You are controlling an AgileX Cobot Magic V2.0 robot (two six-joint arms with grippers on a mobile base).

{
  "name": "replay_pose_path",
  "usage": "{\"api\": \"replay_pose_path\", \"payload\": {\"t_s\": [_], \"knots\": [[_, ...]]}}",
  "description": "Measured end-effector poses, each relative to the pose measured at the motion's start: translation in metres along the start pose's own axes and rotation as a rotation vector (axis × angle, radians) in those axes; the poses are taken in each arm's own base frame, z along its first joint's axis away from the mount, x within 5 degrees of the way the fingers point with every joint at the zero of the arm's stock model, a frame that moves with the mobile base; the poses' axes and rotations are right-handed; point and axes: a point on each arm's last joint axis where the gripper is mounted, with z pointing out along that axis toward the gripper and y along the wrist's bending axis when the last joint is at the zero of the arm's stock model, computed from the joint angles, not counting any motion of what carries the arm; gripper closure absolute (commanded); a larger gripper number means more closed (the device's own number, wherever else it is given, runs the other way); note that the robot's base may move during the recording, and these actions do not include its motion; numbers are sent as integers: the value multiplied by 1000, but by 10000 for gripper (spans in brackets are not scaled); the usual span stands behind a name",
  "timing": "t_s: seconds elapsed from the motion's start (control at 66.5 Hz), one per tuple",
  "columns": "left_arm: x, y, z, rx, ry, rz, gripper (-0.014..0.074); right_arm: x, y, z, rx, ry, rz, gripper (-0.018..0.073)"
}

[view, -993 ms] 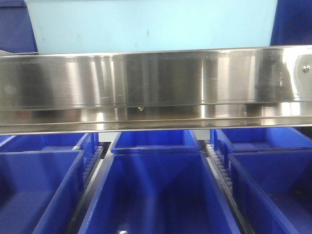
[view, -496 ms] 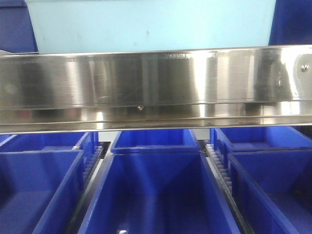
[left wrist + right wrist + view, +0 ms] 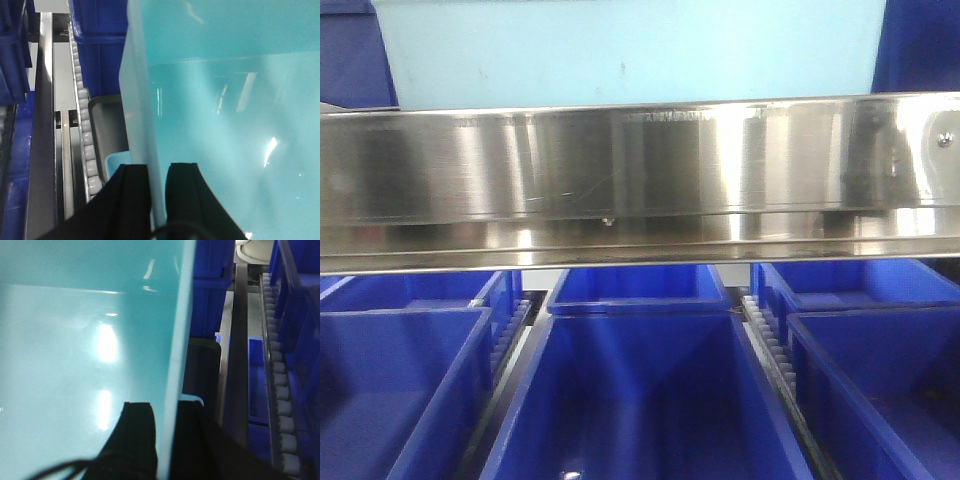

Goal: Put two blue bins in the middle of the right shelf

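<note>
We grip bin (image 3: 225, 125) both sides for balanced carry: left gripper (image 3: 159, 172) pinches one wall, right gripper (image 3: 165, 407) opposite wall, jaws nearly closed. Bin between grippers, level, above rail (image 3: 620, 180).

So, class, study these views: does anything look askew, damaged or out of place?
Nothing stands out. The pale blue bin looks level above the steel rail, and the left gripper and right gripper each clamp a side wall.
</note>
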Motion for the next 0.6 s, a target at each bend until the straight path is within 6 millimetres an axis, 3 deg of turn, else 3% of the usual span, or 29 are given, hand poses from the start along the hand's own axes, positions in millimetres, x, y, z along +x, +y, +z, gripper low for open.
{"api": "replay_pose_path", "payload": {"t_s": [0.286,0.602], "knots": [[2,1,3,-3,24,0,707,3,0,2,1,37,1,711],[24,10,57,-46,220,0,707,25,-6,53,26,219,1,711]]}}
